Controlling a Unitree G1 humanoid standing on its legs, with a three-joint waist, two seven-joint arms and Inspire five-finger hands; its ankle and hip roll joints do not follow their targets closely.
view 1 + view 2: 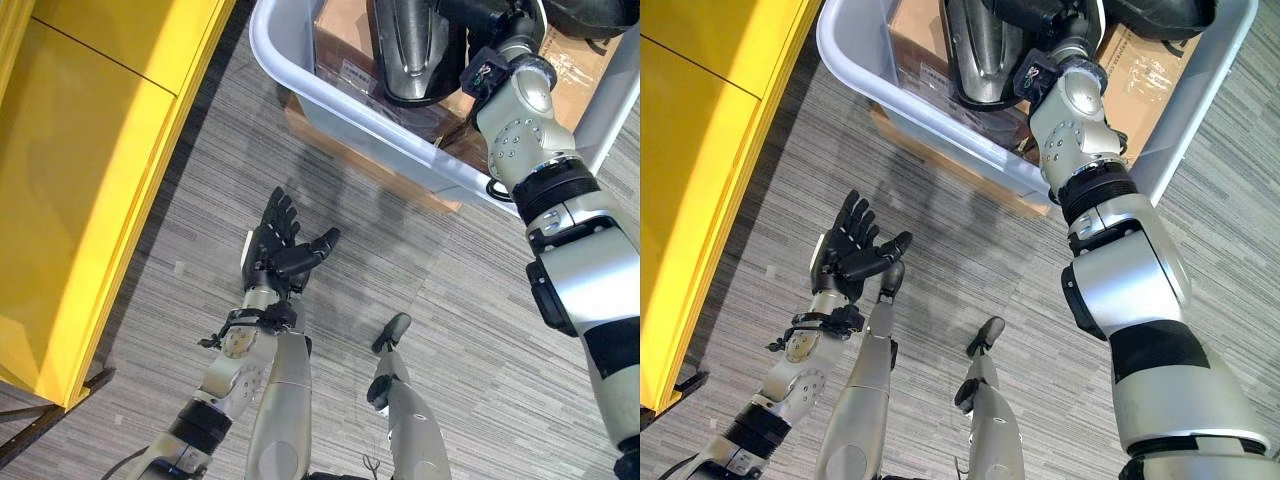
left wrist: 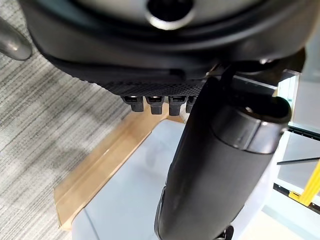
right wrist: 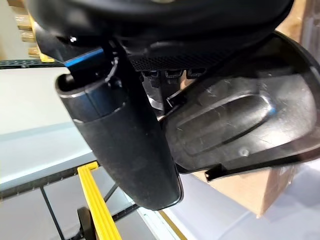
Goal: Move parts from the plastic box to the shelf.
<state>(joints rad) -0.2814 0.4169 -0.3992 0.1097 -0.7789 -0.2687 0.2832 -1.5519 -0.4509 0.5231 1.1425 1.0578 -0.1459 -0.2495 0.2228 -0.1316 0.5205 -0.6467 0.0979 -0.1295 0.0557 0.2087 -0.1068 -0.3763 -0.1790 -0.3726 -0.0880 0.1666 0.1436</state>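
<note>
Overhead, the pale plastic box [image 1: 300,85] sits on a flat brown cardboard sheet [image 1: 350,150] laid on grey striped carpet [image 1: 180,250], with the yellow shelf [image 1: 90,160] off to the robot's left. Inside the box: a dark glossy moulded part [image 1: 410,50] resting over cardboard cartons [image 1: 345,40]. Right arm reaches into the box; right hand [image 3: 125,145] is at the part, thumb alongside its rim, but whether the fingers grip it cannot be told from the wrist view. Left hand [image 1: 280,245] hangs above the carpet, near the box's outer wall, palm facing right, fingers straight and slightly spread, thumb out to the side, holding nothing. Left wrist view: thumb in front of the box wall and cardboard edge
</note>
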